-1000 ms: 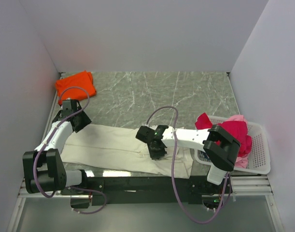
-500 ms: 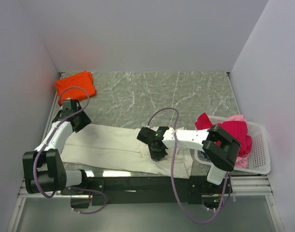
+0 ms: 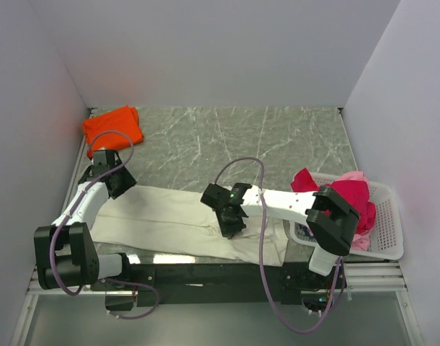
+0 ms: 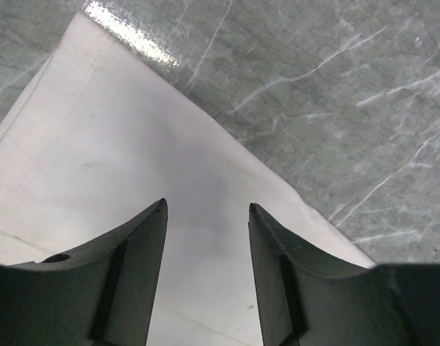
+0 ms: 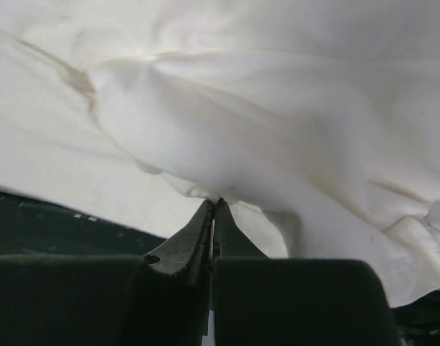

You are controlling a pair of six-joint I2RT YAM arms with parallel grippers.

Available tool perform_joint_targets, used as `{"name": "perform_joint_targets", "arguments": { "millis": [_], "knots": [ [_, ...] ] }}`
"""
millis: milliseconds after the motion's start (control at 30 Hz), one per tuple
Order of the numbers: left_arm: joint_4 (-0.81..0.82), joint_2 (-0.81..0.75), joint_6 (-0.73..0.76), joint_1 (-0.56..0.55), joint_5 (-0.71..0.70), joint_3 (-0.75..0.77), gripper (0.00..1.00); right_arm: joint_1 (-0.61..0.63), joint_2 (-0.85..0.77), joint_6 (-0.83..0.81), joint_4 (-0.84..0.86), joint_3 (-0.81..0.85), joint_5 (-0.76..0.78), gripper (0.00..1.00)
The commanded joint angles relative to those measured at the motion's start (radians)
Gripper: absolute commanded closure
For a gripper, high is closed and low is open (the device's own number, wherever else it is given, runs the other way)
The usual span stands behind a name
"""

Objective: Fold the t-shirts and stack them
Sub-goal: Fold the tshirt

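So the big cream t-shirt (image 3: 169,220) is spread out lengthwise along the near edge of the grey marbled surface (image 3: 277,144), just in front of the arm bases. It's mostly flattened, with some rumpling at its right end. The orange t-shirt (image 3: 113,127) is parked in the far left corner as a folded bundle, well apart from the cream one. Over on the right, a white plastic lattice basket (image 3: 389,238) is set at the edge of the surface. It's loaded with a bunched-up crimson t-shirt (image 3: 349,198) heaped over the rim, and a pink t-shirt (image 3: 353,176) is seen poking out behind and below it. The two are tangled enough that their exact layering can't be told. The left claw (image 3: 119,182) is held over the far left corner of the cream t-shirt. In the left wrist view that claw (image 4: 207,205) is clearly spread apart, and the flat cloth (image 4: 133,166), with its stitched hem, is seen through the gap, the marble beyond it. The tips are clear of the cloth. The right claw (image 3: 230,223) is brought down on the middle of the cream t-shirt, towards its near edge. From the right wrist camera the claw (image 5: 214,202) is seen pinched tight, both fingertips (image 5: 204,216) pressed together. A raised fold of the cream cloth (image 5: 241,108) is gathered right at the tips, so it looks gripped there.
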Motion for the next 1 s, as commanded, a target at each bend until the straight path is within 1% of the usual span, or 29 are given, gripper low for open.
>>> {"name": "perform_joint_targets", "arguments": {
  "millis": [0, 133, 300, 533, 933, 967],
  "knots": [
    [0.021, -0.024, 0.011, -0.005, -0.014, -0.003, 0.46, -0.003, -0.037, -0.039, -0.054, 0.055, -0.072, 1.0],
    [0.021, -0.024, 0.014, -0.003, -0.017, -0.005, 0.46, -0.003, -0.041, -0.047, -0.065, 0.074, -0.111, 1.0],
    [0.023, -0.019, 0.014, -0.005, -0.014, -0.006, 0.46, 0.0, -0.038, -0.07, -0.082, 0.101, -0.203, 1.0],
    [0.024, -0.016, 0.015, -0.005, -0.014, -0.009, 0.46, 0.003, -0.017, -0.077, -0.107, 0.121, -0.27, 1.0],
    [0.028, -0.005, 0.018, -0.003, -0.009, -0.009, 0.46, 0.011, 0.06, -0.076, -0.105, 0.158, -0.312, 1.0],
    [0.028, -0.005, 0.018, -0.003, -0.007, -0.009, 0.46, 0.012, 0.061, -0.076, -0.108, 0.164, -0.307, 0.94]
  ]
}}
